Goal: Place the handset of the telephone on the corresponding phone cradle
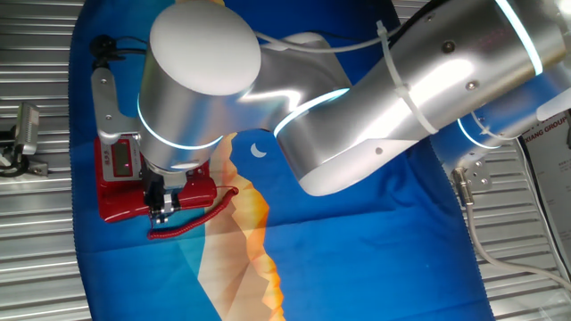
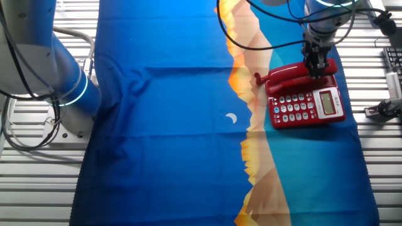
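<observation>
The red telephone (image 2: 306,108) stands at the right of the blue cloth, with its keypad and grey-green screen (image 2: 328,102) facing up. The red handset (image 2: 287,76) lies along the far side of the base, over the phone cradle, which it hides. Its coiled cord (image 2: 259,79) trails off its left end. My gripper (image 2: 316,70) comes down from above onto the right part of the handset, fingers closed around it. In the one fixed view, the gripper (image 1: 162,210) sits on the handset (image 1: 120,206), next to the telephone's screen (image 1: 122,160), with the cord (image 1: 201,218) to the right.
A blue cloth with an orange mountain pattern (image 2: 251,163) covers the slatted metal table. The arm's base (image 2: 66,94) stands at the cloth's left edge. A grey fixture (image 1: 22,134) and a black keyboard (image 2: 393,59) lie beside the cloth. Black cables (image 2: 264,34) hang above the phone.
</observation>
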{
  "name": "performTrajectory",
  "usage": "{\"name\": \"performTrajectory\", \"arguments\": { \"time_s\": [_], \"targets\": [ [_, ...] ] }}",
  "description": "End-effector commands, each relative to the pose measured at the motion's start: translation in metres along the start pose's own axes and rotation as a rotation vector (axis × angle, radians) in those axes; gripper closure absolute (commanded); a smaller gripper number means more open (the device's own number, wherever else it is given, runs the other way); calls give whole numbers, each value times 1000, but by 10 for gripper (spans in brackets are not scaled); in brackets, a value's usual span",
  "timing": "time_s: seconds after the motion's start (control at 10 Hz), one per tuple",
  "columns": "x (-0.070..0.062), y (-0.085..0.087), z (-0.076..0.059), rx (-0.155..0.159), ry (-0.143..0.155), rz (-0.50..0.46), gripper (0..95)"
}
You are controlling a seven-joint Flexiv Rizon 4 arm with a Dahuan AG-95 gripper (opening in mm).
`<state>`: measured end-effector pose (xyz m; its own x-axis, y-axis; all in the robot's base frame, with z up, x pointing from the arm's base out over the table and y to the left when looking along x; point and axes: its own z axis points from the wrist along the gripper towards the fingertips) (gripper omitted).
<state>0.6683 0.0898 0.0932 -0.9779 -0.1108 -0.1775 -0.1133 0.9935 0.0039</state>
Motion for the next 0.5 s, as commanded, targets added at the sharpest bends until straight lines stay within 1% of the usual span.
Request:
{"name": "performTrajectory", "arguments": {
  "time_s": [0.1,0.3,0.5],
  "targets": [
    [1,-2,1,3,0,6,950],
    [1,-5,1,3,-3,8,950],
    [2,-10,-1,-5,1,-8,950]
  ]
}}
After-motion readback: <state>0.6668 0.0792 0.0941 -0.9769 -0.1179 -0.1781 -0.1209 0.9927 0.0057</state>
